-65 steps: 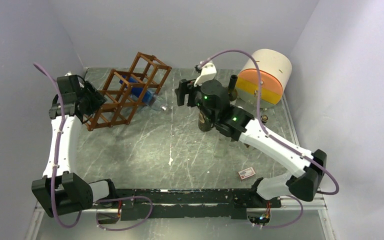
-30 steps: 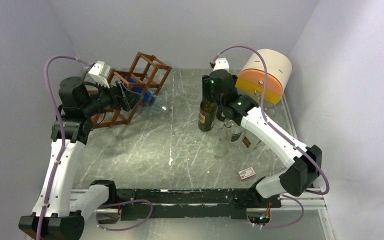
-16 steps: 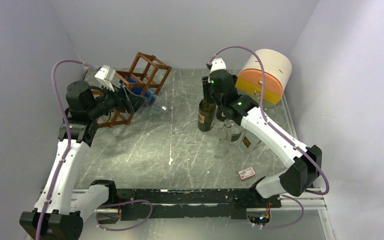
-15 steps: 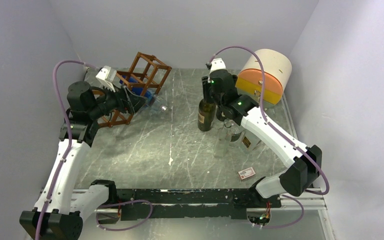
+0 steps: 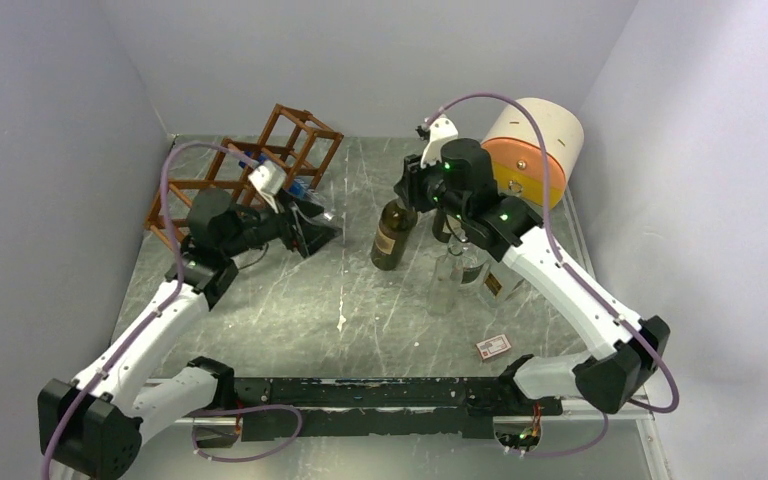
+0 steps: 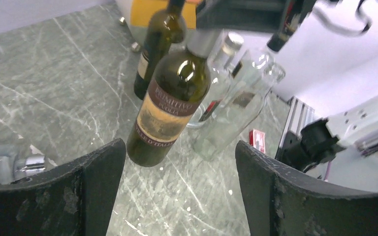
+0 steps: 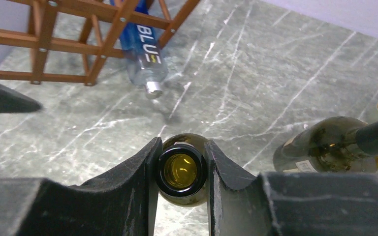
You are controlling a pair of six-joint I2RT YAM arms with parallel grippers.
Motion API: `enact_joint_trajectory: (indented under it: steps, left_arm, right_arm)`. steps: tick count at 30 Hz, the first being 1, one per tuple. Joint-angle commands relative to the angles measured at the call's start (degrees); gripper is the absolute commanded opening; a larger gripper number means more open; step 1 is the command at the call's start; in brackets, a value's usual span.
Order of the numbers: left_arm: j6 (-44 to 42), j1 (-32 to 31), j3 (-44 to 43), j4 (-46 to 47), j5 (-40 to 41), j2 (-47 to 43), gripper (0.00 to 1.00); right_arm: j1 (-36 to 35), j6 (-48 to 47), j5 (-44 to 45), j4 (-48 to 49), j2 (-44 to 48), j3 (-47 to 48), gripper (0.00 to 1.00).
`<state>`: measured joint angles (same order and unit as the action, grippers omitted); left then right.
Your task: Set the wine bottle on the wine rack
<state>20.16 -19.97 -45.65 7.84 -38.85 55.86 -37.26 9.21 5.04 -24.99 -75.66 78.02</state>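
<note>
The wine bottle (image 5: 390,238) is dark green with a tan label and leans at the table's middle. My right gripper (image 5: 409,190) is shut on its neck. In the right wrist view the bottle's open mouth (image 7: 181,171) sits pinched between both fingers. The wine rack (image 5: 278,140), a reddish-brown wooden lattice, stands at the back left with a blue bottle (image 5: 298,192) lying in a lower cell. My left gripper (image 5: 322,238) is open and holds nothing. It lies between rack and bottle, facing the wine bottle (image 6: 170,110).
A second dark bottle (image 6: 157,44) and clear glass bottles (image 5: 452,280) stand just right of the held one. A white and orange cylinder (image 5: 535,150) fills the back right. A small red box (image 5: 493,346) lies near the front right.
The right arm has carried the wine bottle left, away from the other bottles, and tipped it. The left arm has swung off the rack toward the middle, higher and facing the bottle.
</note>
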Motion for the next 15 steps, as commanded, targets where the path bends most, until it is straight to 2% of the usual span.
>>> enact_joint_trajectory:
  steps: [1, 5, 9, 15]
  left_arm:
    - [-7.2, -5.7, 6.1, 13.0, -0.8, 2.2, 0.87]
    - [-10.8, -11.3, 9.5, 19.1, 5.0, 5.1, 0.89]
    - [-15.1, -14.4, 8.6, 19.0, 8.3, 10.2, 0.91]
    - [-21.0, -16.0, 10.5, 23.9, 4.1, 12.4, 0.9]
  right_arm:
    - [0.0, 2.0, -6.5, 6.1, 4.6, 1.9, 0.0]
    - [0.0, 2.8, -10.3, 6.1, 5.5, 2.0, 0.0]
    - [-0.1, 3.5, -13.7, 6.4, 6.0, 1.9, 0.0]
    - [0.0, 3.8, -19.2, 6.9, 6.1, 1.9, 0.0]
